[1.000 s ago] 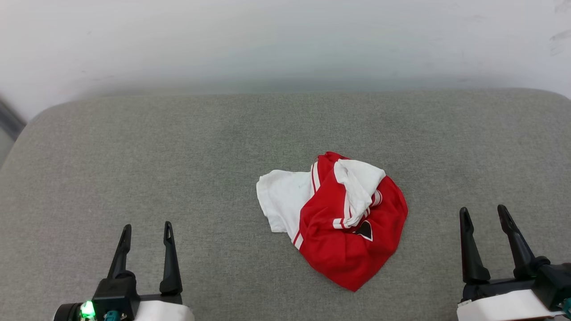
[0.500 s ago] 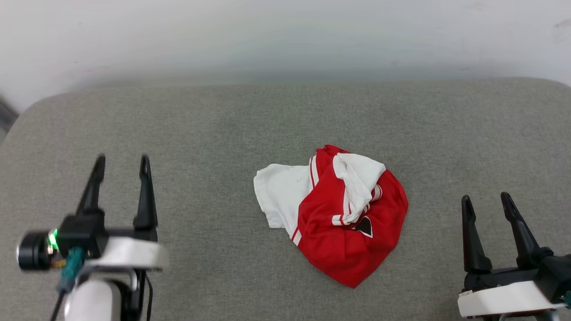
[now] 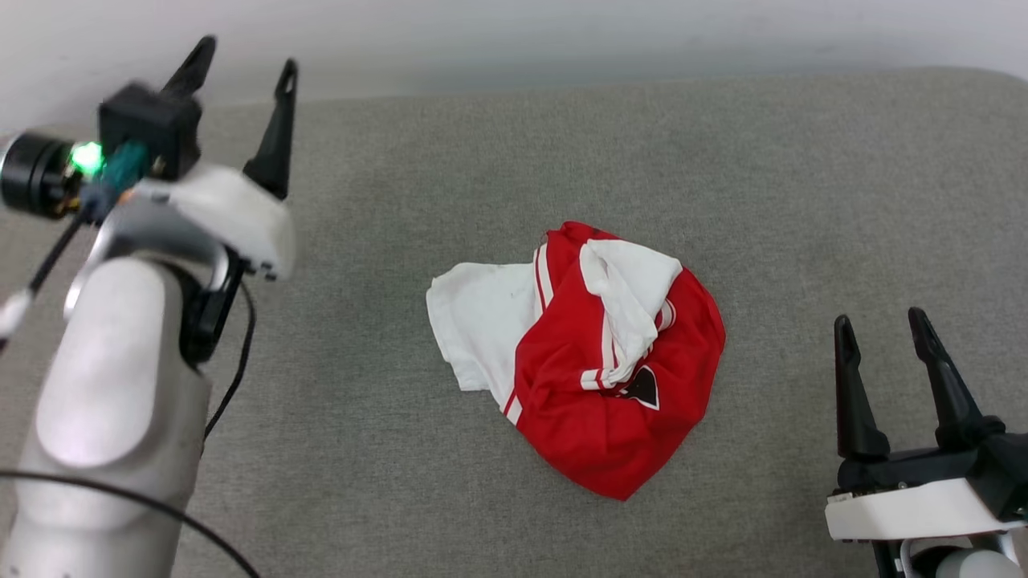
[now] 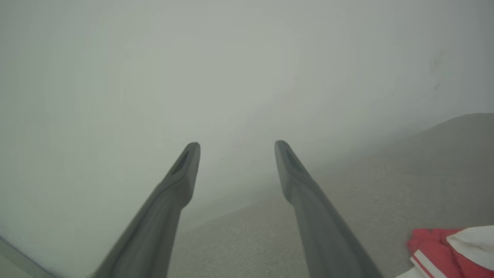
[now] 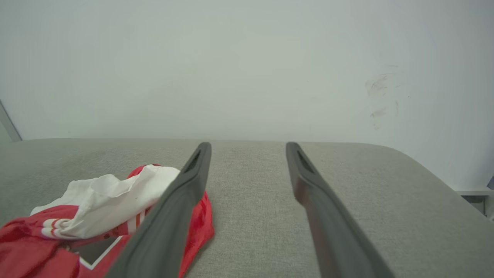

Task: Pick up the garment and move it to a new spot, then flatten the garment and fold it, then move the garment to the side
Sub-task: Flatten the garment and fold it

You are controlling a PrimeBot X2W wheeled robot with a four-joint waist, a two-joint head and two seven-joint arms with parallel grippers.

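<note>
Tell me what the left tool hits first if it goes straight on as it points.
The left tool would probably meet the pale wall; depth unclear. The shirt lies off line.

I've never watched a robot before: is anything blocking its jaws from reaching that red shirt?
Nothing visible does. Just grey cushion lies between the shirt and the right jaws, open beside it on the right. The left jaws, also open, hang high off to its left, again with nothing between.

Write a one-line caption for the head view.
Crumpled red-and-white garment lies on the grey padded surface, untouched, with the open left gripper at upper left and the open right gripper at lower right.
</note>
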